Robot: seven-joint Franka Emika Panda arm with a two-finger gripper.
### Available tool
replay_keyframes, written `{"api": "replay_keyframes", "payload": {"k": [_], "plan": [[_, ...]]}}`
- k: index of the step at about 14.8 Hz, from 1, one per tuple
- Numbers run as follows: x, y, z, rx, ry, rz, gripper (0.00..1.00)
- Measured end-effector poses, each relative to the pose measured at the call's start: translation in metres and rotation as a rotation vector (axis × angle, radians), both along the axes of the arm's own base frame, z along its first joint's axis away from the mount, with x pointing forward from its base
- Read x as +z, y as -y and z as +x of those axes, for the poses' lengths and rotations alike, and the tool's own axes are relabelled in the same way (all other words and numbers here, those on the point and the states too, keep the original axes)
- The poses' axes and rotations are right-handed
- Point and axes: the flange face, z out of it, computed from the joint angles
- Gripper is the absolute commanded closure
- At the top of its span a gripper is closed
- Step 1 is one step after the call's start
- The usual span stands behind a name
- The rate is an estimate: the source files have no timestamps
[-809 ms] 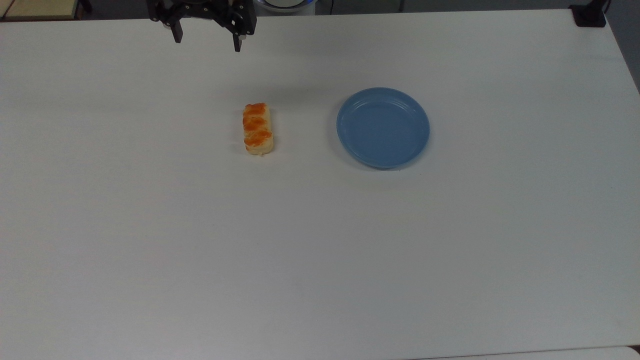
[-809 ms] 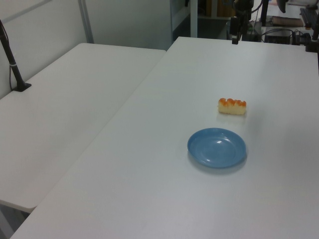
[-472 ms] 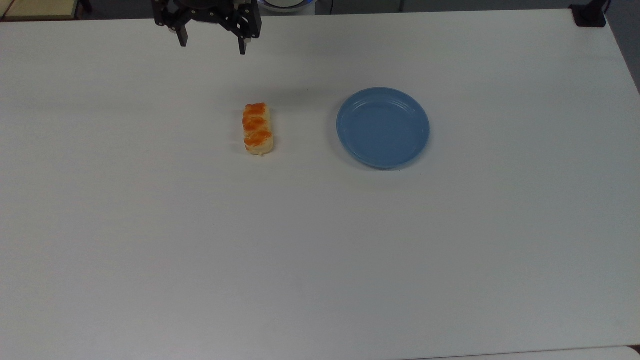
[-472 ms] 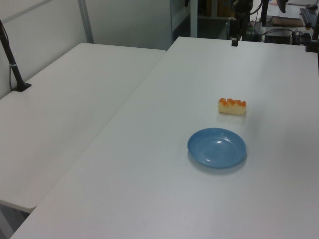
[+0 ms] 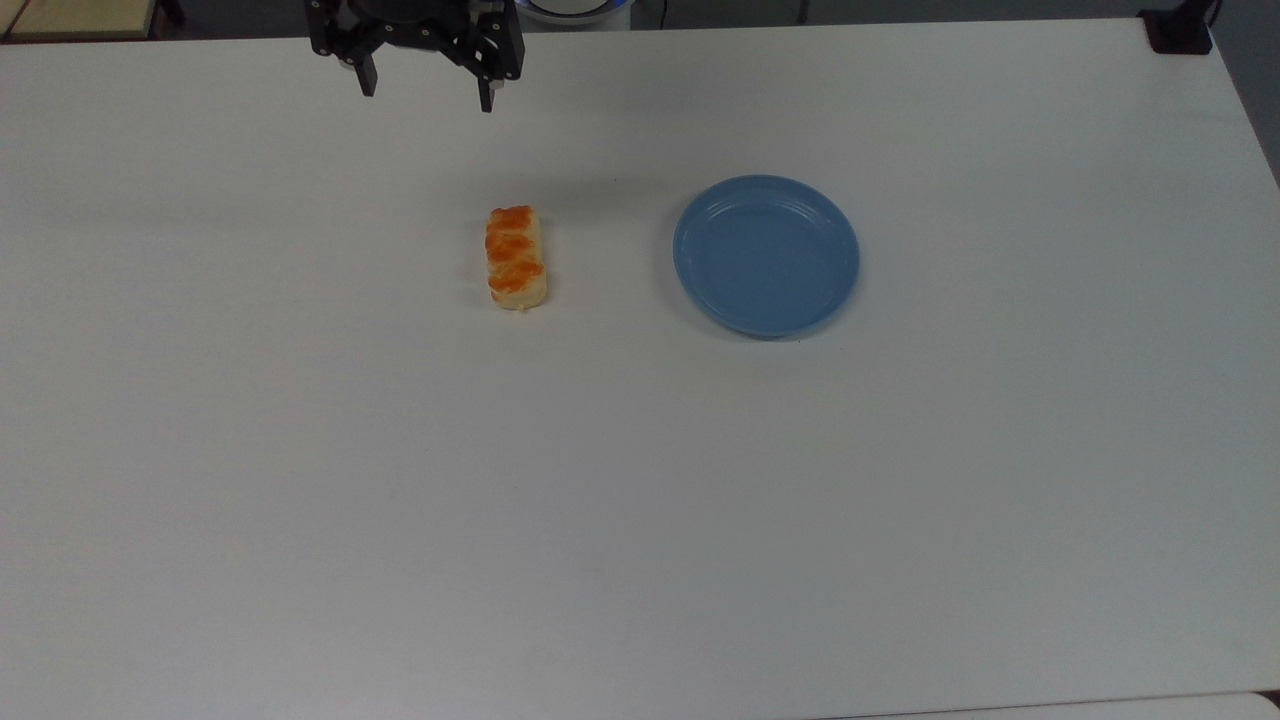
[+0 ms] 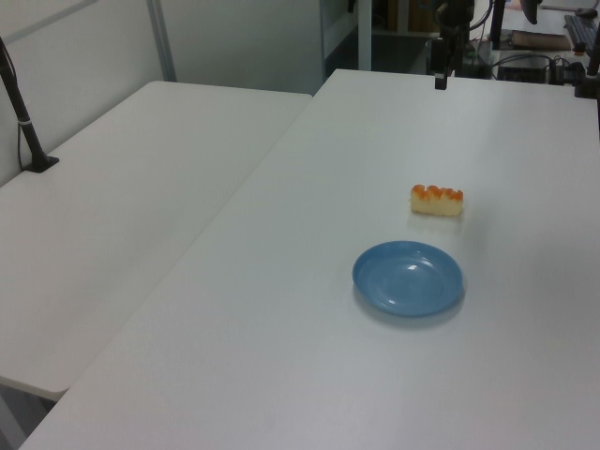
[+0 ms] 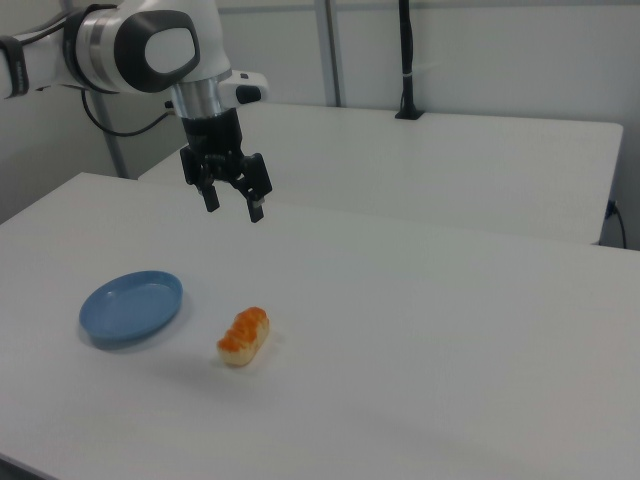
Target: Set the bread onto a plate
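Note:
The bread point(image 5: 515, 258), a pale roll with three orange-brown bumps, lies flat on the white table point(image 5: 640, 500); it also appears as the bread point(image 6: 437, 199) and the bread point(image 7: 245, 335). A light-blue round plate point(image 5: 766, 255) sits apart from it at the top view's right, with nothing on it; the plate point(image 6: 408, 277) and plate point(image 7: 131, 306) show the same. My gripper point(image 5: 427, 99) hangs open in the air near the table's far edge in the top view, above and to the left of the bread, holding nothing. The gripper point(image 7: 233, 208) hovers well above the roll.
A black post base point(image 5: 1180, 30) stands at the table's far right corner in the top view. A second white table point(image 6: 122, 216) adjoins at the left view's left, with a black pole point(image 6: 23, 122) on it. Wide bare tabletop surrounds the bread and plate.
The gripper has shifted slightly toward the bread and to the top view's right. Bread and plate have not moved.

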Motion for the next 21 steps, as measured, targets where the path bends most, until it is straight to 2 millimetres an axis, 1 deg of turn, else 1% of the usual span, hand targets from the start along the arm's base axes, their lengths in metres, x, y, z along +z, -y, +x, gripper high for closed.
{"api": "replay_keyframes", "payload": {"k": [2,4,5,8,9,10,12,14,15,17,18,19,21], "plan": [[-0.001,0.0,0.0,0.002,-0.002,0.0,0.0],[-0.016,0.0,0.001,0.04,-0.035,0.003,0.0],[-0.029,-0.001,0.001,0.061,-0.061,0.005,0.0],[-0.072,-0.007,0.009,0.1,-0.1,0.006,0.0],[-0.087,-0.013,0.013,0.113,-0.106,0.004,0.0],[-0.109,-0.023,0.018,0.133,-0.12,0.0,0.0],[-0.14,-0.038,0.024,0.162,-0.123,-0.006,0.0],[-0.178,-0.049,0.027,0.184,-0.14,-0.01,0.0],[-0.196,-0.051,0.027,0.19,-0.155,-0.013,0.0],[-0.221,-0.05,0.027,0.195,-0.174,-0.018,0.02],[-0.229,-0.049,0.027,0.198,-0.177,-0.023,0.1],[-0.237,-0.047,0.025,0.204,-0.18,-0.032,0.2],[-0.248,-0.046,0.023,0.211,-0.181,-0.041,0.45]]}}
